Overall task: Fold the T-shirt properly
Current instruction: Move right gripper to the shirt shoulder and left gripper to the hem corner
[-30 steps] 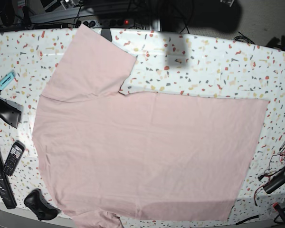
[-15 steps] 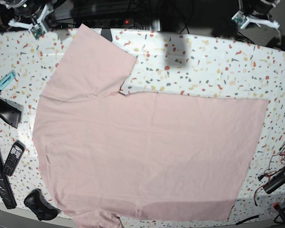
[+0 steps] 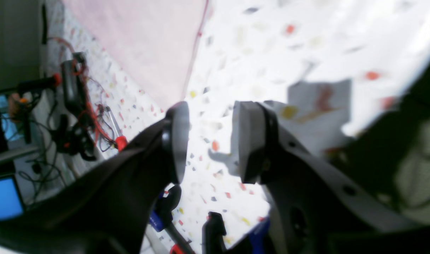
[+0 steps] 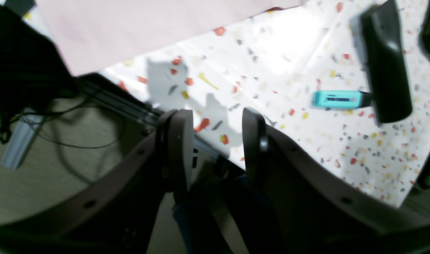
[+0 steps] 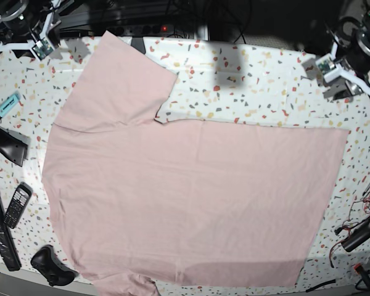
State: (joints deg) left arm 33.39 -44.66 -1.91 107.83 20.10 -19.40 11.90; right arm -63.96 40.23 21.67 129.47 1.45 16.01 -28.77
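Note:
The T-shirt [image 5: 191, 203] is pale pink and lies spread flat on the speckled table [image 5: 265, 80], plain side up. One sleeve [image 5: 120, 80] reaches toward the back left. My left gripper [image 5: 340, 77] hovers over the table's back right corner, beyond the shirt's hem edge [image 3: 148, 46]. In the left wrist view the left gripper [image 3: 209, 141] is open with nothing between the fingers. My right gripper [image 5: 31, 40] hangs at the back left corner, left of the sleeve. Seen from the right wrist, the right gripper [image 4: 218, 141] is open and empty, with shirt fabric [image 4: 148, 28] ahead of it.
A turquoise highlighter [image 5: 6, 105] [image 4: 338, 99] and a black wedge-shaped object [image 5: 9, 145] lie at the left. A keypad handset [image 5: 16, 205] and a black controller [image 5: 52, 266] sit at the front left. Cables and tools [image 5: 364, 228] crowd the right edge.
Both arms have come into the base view at the back corners and moved higher above the table. Both grippers have opened wider. The T-shirt has not moved.

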